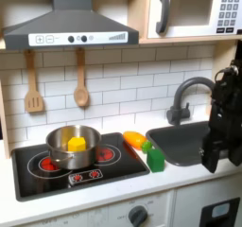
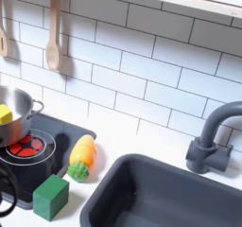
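Note:
In the first exterior view my black arm stands at the right, over the dark sink [image 1: 184, 136]. Its gripper [image 1: 214, 165] points down at the sink's right end. The fingers stand apart, open, and I see nothing held. An orange carrot with a green top [image 1: 137, 140] [image 2: 83, 155] lies on the counter between stove and sink. A green block [image 1: 155, 159] [image 2: 50, 197] sits just in front of it. A silver pot [image 1: 74, 148] [image 2: 13, 113] holding a yellow piece [image 1: 77, 143] stands on the stove.
A black stove top [image 1: 71, 165] with red burners fills the left of the counter. A dark faucet [image 1: 184, 96] [image 2: 213, 141] rises behind the sink. A wooden spatula [image 1: 33, 84] and spoon [image 1: 81, 79] [image 2: 53, 27] hang on the tiled wall, under a range hood [image 1: 66, 27] and microwave [image 1: 194, 8].

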Robot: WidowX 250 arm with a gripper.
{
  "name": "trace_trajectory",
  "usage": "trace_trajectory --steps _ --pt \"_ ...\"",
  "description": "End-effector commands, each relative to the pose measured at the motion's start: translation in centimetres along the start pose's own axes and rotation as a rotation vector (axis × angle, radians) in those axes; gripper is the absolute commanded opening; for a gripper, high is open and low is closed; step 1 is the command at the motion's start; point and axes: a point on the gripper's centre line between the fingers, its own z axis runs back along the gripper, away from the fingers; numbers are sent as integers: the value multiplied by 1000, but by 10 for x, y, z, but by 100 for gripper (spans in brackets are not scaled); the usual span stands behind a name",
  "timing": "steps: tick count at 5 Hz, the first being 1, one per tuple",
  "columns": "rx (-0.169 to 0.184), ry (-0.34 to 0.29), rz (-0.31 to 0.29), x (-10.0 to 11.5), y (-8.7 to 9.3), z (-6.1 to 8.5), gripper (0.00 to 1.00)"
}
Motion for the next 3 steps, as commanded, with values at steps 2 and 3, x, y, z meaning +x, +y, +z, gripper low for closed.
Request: trace_trajectory --steps 2,3 --pt "9 -15 1 33 11 2 100" --pt "17 -3 -1 48 14 -2 100"
